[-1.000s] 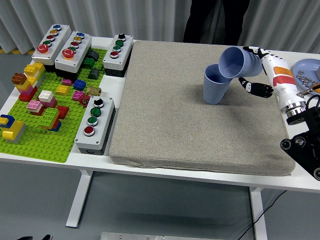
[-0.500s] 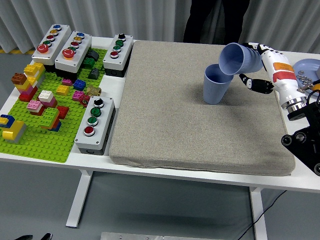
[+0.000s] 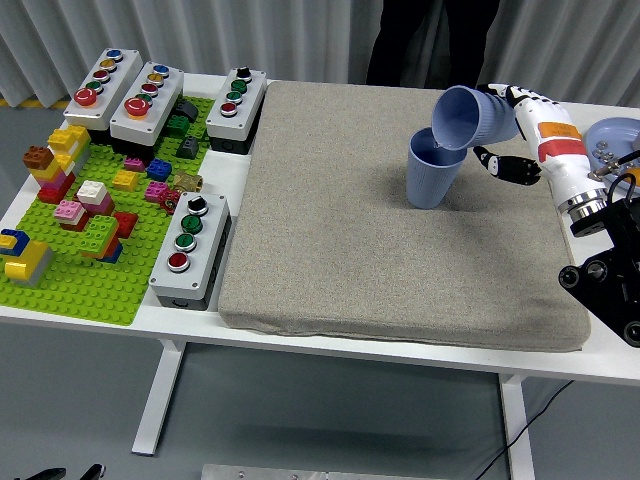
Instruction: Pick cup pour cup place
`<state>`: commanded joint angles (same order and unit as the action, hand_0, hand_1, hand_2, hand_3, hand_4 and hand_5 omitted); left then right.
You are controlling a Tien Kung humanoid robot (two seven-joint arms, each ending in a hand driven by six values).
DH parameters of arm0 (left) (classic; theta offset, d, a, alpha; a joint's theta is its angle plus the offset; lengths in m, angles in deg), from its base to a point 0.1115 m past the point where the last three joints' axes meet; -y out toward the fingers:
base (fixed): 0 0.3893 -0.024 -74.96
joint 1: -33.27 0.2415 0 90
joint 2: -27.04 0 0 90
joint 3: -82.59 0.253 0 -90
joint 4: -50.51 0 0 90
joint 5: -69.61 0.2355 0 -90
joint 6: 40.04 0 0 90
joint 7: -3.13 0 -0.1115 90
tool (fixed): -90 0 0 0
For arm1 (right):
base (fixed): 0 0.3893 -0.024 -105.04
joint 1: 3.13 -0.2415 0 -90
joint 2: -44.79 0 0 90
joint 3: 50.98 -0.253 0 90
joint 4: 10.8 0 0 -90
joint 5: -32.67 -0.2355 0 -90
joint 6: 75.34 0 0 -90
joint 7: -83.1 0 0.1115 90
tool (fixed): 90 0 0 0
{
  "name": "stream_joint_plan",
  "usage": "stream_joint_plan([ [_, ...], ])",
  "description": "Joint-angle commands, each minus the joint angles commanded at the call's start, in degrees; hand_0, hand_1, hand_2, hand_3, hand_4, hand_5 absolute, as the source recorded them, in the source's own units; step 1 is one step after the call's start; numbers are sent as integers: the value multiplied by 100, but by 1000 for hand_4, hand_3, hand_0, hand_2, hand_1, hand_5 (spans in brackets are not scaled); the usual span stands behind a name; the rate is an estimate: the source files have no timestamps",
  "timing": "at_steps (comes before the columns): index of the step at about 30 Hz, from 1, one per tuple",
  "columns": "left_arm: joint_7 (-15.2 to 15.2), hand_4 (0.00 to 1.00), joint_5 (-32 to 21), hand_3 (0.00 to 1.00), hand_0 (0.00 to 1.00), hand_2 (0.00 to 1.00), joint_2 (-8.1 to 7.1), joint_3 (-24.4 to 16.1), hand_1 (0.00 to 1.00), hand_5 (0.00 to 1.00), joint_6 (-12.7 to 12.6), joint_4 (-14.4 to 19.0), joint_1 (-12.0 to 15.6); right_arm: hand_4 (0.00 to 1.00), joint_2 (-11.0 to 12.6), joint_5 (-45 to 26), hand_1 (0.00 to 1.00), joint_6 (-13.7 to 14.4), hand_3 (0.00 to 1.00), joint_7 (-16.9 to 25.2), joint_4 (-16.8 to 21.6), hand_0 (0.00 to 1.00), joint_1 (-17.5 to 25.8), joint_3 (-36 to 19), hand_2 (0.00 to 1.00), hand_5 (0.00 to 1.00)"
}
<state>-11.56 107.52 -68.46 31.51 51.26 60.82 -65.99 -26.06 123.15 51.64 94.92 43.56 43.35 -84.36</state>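
The right hand (image 3: 513,125) grips the tilted cup (image 3: 472,117); keep its lip over the standing cup (image 3: 432,170), contents apparently unseen.

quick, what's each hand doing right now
Left hand: only its fingertips in view, away from the cups.
Right hand: closed on the tilted blue cup, its mouth tipped over the standing blue cup on the grey mat.

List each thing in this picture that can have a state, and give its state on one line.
Held cup: tipped on its side, mouth over the standing cup.
Standing cup: upright on the grey mat, open.
Right hand: shut on the held cup.
Blue plate: on the table, holding small metal parts.
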Motion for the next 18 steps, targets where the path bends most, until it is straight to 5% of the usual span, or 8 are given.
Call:
stream_joint_plan([
  [18, -2, 516, -3, 750, 778, 842, -9, 27, 797, 948, 4, 0, 13, 628, 9, -31, 633, 0, 576, 179, -163, 753, -96, 113, 532, 171],
])
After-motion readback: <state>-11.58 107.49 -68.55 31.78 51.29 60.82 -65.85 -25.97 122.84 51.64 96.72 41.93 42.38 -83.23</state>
